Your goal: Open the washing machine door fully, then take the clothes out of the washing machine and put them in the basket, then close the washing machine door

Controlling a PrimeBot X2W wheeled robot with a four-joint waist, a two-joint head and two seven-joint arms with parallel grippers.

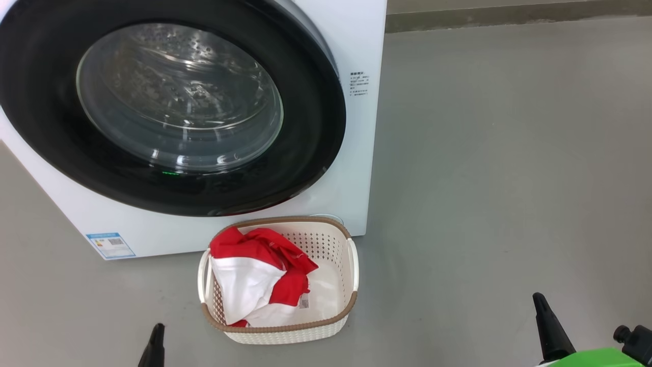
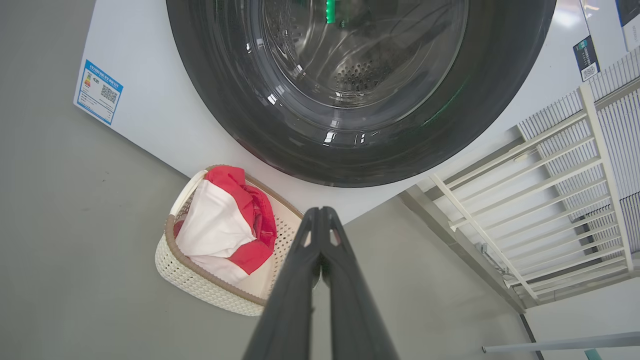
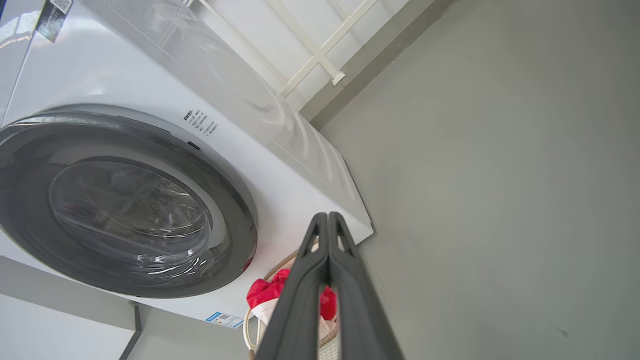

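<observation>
One blue label (image 1: 110, 245) on washing machine (image 1: 359, 168)

Open grey floor (image 1: 509, 178) stretches from three to five o'clock of the basket (image 1: 285, 328); the washing machine (image 1: 364, 153), its door (image 1: 310, 127) shut, walls off ten to twelve o'clock.

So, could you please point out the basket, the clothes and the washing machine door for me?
basket (image 1: 285, 336): head view, cream front wall below the rim.
clothes (image 1: 244, 288): head view, white panel of the garment.
washing machine door (image 1: 178, 99): head view, middle of the glass window.
</observation>
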